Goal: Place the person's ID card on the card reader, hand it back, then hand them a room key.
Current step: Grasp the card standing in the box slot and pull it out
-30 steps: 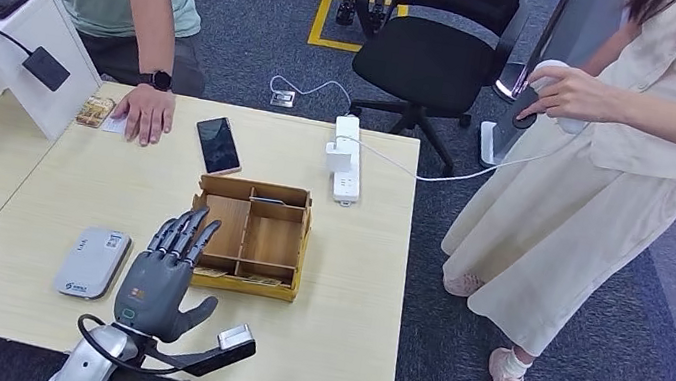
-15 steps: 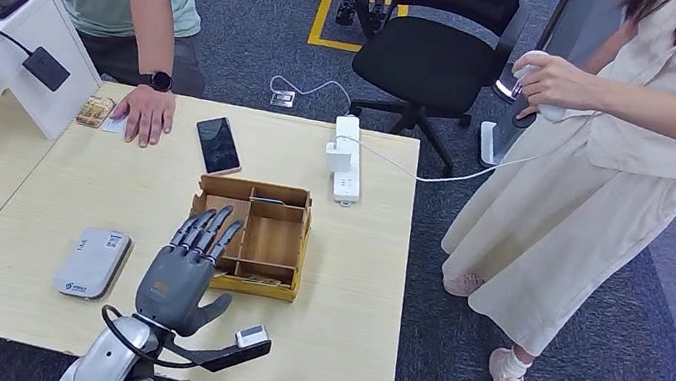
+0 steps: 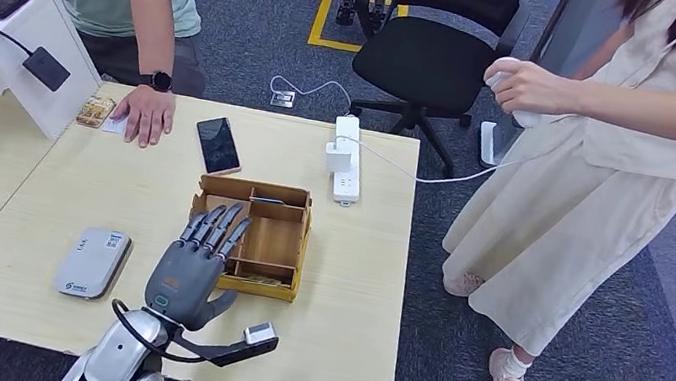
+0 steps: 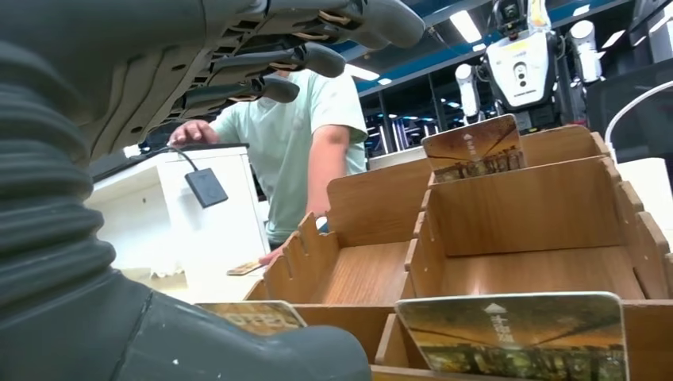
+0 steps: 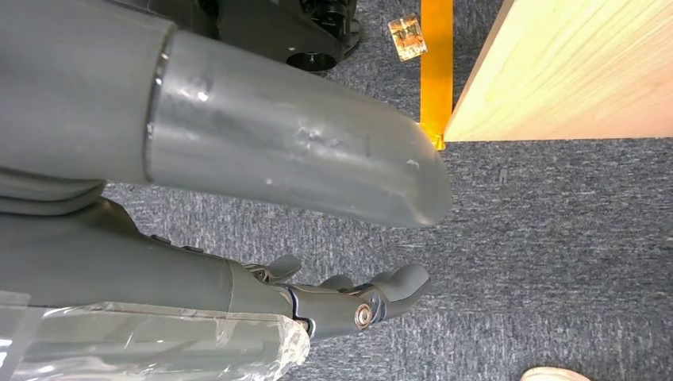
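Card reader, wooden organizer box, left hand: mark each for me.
card reader point(image 3: 92, 263): head view, middle of its grey top face.
wooden organizer box point(image 3: 272, 240): head view, floor of its large compartment.
left hand point(image 3: 190, 272): head view, back of the palm.

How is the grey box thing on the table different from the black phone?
The card reader is pale grey with a small label at one end; the phone is black and glossy with a thin pale rim. The card reader looks thicker and wider; the phone is flat and slim. The card reader lies near the robot's left hand; the phone lies on the far side, by the person's hand. Both are rounded rectangles lying flat on the table.
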